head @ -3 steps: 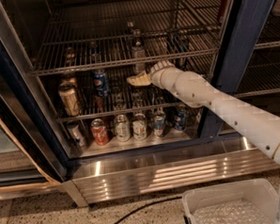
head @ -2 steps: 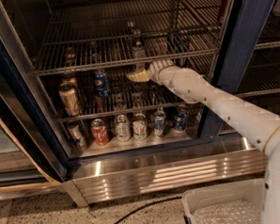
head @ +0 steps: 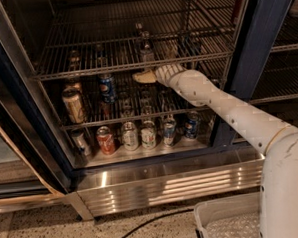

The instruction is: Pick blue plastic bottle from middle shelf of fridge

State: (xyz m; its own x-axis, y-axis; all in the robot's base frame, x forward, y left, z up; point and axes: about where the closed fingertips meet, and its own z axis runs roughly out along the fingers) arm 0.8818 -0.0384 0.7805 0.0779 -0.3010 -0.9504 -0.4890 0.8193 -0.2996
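Note:
The blue plastic bottle [head: 146, 51] stands on a wire rack [head: 86, 69] inside the fridge [head: 167, 182]. It has a pale label and a light cap, and it is far taller than the cans. My gripper [head: 144, 77] is at the end of the white arm [head: 224, 112], which reaches in from the lower right. The gripper sits under the upper rack, in front of the bottle and level with it. It holds nothing that I can see.
A smaller bottle [head: 139, 29] stands behind the tall one. A blue Pepsi can [head: 107, 88] and a tan can [head: 74, 106] sit on the same rack as the tall bottle. Several cans line the bottom. The navy door frame [head: 255, 50] is at the right. A white bin [head: 234, 221] and a black cable [head: 144, 224] are on the floor.
My gripper has edged left, closer to the bottle. The bottle and cans have not moved.

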